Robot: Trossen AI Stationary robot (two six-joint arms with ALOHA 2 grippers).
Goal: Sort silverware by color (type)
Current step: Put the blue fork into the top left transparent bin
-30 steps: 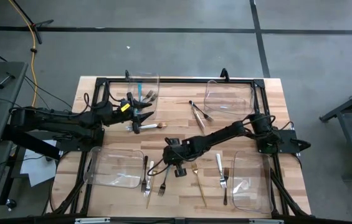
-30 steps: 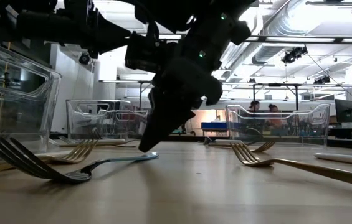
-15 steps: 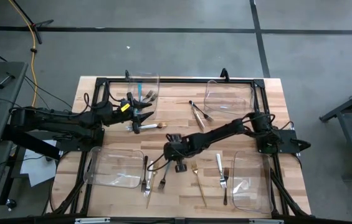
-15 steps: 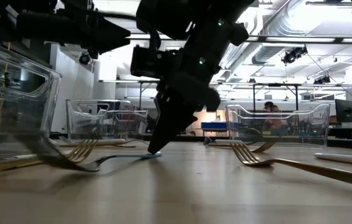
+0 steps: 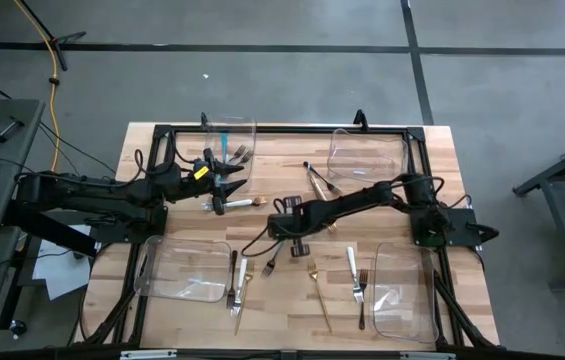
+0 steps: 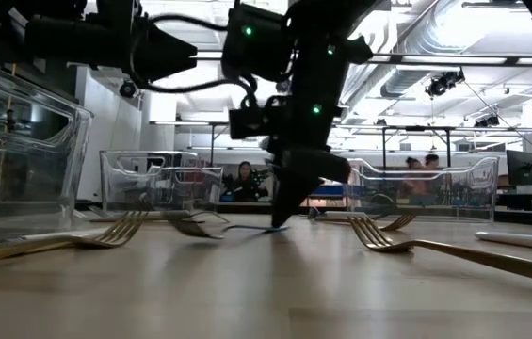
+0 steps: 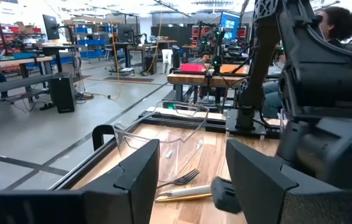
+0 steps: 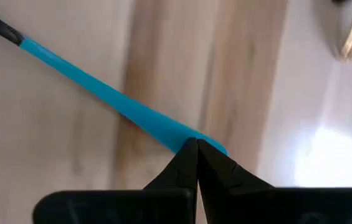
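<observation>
While gold forks point(image 6: 416, 247) lie nearest the low camera on the wooden surface point(image 5: 282, 195), the right claw point(image 5: 287, 228) sits mid-surface, its fingers pinched tight on the end of a teal-handled fork point(image 8: 119, 107) whose tines point(image 6: 195, 227) trail on the wood. Farther back, the left claw point(image 5: 224, 185) hovers with fingers spread apart and empty, beside a clear bin point(image 5: 230, 140) holding forks.

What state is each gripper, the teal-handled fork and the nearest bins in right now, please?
right gripper: shut on the teal-handled fork's handle end, at table centre.
teal-handled fork: held at its handle end, tines low near the table.
left gripper: open, hovering by the far-left bin.
far-left bin: upright, forks inside.
near-left bin: lying open on the table.
</observation>
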